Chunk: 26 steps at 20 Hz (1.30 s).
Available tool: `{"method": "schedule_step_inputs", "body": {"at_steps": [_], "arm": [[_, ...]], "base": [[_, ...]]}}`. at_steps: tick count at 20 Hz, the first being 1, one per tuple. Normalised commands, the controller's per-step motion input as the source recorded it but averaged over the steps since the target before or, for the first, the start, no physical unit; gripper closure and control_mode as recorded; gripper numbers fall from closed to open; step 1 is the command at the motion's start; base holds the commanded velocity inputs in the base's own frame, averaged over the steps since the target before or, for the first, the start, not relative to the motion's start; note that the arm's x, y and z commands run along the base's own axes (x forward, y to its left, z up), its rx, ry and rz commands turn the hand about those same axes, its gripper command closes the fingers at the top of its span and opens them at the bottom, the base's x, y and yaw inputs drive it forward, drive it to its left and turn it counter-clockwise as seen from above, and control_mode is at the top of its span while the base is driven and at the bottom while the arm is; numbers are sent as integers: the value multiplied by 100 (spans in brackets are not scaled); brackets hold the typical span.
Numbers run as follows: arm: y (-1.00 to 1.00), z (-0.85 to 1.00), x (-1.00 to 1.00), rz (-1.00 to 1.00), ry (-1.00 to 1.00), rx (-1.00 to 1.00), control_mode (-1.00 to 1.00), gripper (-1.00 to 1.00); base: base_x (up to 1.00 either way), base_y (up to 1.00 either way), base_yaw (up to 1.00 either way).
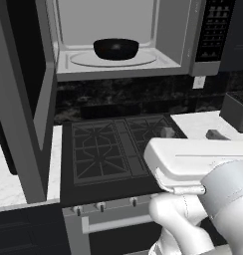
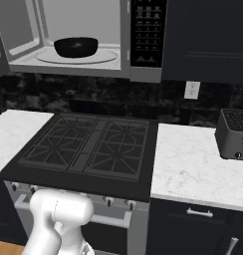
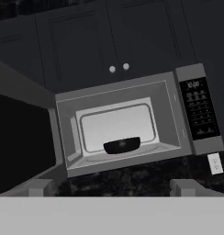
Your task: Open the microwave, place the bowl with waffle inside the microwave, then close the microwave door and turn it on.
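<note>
On the turntable sat the small black bowl with waffle; wide grey-framed glass microwave door at 9 o'clock looked stiff and hinged — push its free edge; claw was spread, empty.

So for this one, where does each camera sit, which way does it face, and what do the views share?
Left base view: behind the arm's left, looking over the stove at the open microwave; white arm lower right.
Right base view: behind its right, same scene; arm lower left.
Hand view: faces the microwave straight on; tool tips at bottom.
Shared: the bowl with waffle on the turntable.
</note>
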Motion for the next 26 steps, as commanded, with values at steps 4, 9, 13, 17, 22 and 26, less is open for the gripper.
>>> {"method": "schedule_step_inputs", "body": {"at_steps": [4,9,13,17,22,26], "arm": [[36,-3,-83,0,-11,0,-100,-100],[77,0,-74,0,-16,-5,-100,-100],[100,3,-32,-4,-14,-10,-100,-100],[99,29,-30,-7,-20,-6,-100,-100],[96,29,-20,-10,-16,-9,-100,-100],[93,17,-5,-12,-9,-12,-100,-100]], "base": [[0,0,0],[0,0,0],[0,0,0],[0,0,0],[0,0,0],[0,0,0]]}}
